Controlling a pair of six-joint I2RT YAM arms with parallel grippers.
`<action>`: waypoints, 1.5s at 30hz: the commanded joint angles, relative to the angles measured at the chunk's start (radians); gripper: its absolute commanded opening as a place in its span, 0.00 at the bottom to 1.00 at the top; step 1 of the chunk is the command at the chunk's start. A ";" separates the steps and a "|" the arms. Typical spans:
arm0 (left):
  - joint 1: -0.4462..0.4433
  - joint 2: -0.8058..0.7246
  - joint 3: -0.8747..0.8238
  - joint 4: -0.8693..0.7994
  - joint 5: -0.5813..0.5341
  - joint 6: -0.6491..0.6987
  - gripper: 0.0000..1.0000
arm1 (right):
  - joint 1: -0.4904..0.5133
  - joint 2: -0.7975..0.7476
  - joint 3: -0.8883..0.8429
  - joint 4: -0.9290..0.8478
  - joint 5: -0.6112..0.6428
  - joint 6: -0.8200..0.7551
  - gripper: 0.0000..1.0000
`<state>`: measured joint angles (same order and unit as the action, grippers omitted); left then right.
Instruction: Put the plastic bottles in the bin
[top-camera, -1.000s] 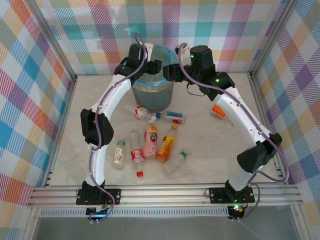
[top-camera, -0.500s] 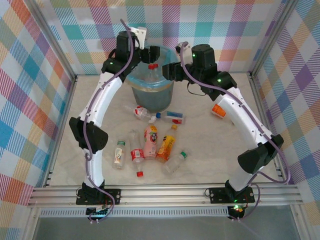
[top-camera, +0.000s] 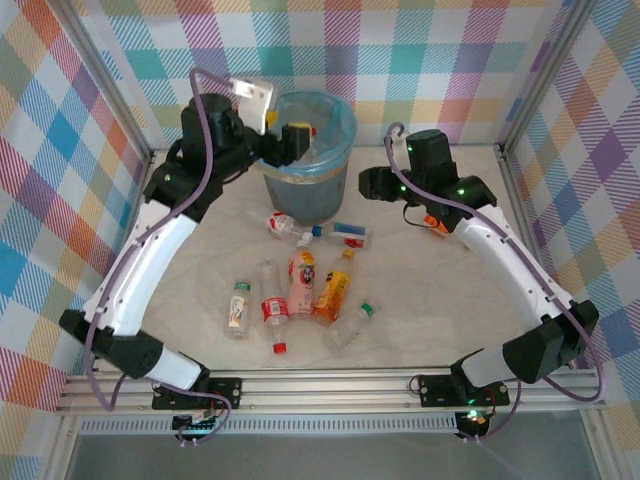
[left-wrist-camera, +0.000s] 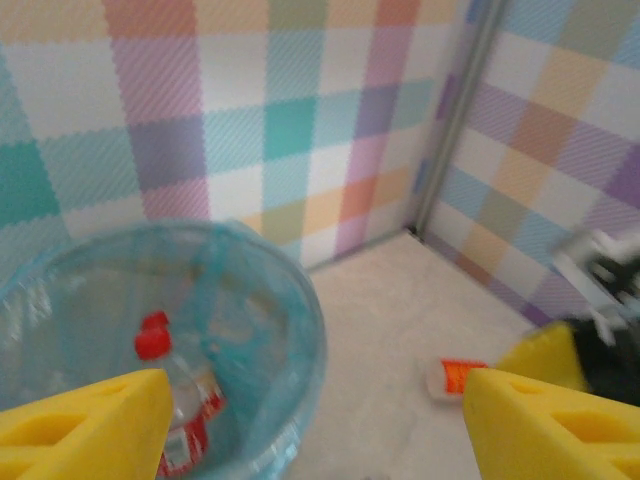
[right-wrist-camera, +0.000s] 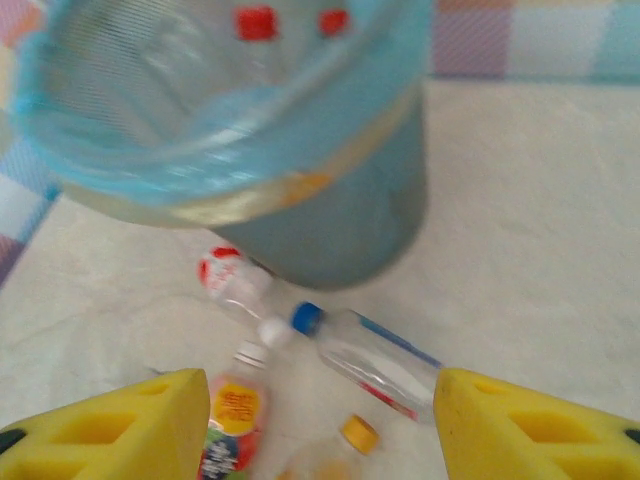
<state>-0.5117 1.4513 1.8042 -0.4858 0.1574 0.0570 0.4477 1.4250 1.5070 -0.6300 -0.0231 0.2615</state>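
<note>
The bin (top-camera: 338, 128), a round mesh basket with a light blue bag over its rim, stands at the back of the table. Inside it lie red-capped plastic bottles (left-wrist-camera: 165, 390) (right-wrist-camera: 255, 22). My left gripper (top-camera: 290, 137) hovers at the bin's left rim, open, with nothing between its yellow pads (left-wrist-camera: 80, 425). My right gripper (top-camera: 366, 184) is to the right of the bin, open and empty. Several bottles (top-camera: 301, 283) lie in front of the bin, among them a blue-capped clear one (right-wrist-camera: 375, 360). An orange bottle (top-camera: 437, 222) lies by the right arm.
Checked walls and metal posts close in the table on three sides. A red-capped bottle lies near the front of the bottle cluster. Bare tabletop stretches along the left side and the front right.
The right gripper has left the space above the bin. The left arm swung out to the left, its gripper now at the rim. The right gripper drew back to the right and lower.
</note>
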 joint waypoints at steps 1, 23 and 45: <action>-0.058 -0.064 -0.127 0.008 0.036 0.048 0.76 | -0.036 -0.011 -0.067 -0.034 0.020 0.062 0.61; -0.221 -0.214 -0.662 0.050 -0.095 -0.047 0.74 | 0.043 0.293 -0.393 0.327 -0.325 0.502 0.55; -0.221 -0.229 -0.664 0.043 -0.137 -0.050 0.74 | 0.046 0.374 -0.413 0.366 -0.255 0.504 0.57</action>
<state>-0.7254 1.2346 1.1484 -0.4637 0.0319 0.0185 0.4942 1.7786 1.1030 -0.2871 -0.2916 0.7525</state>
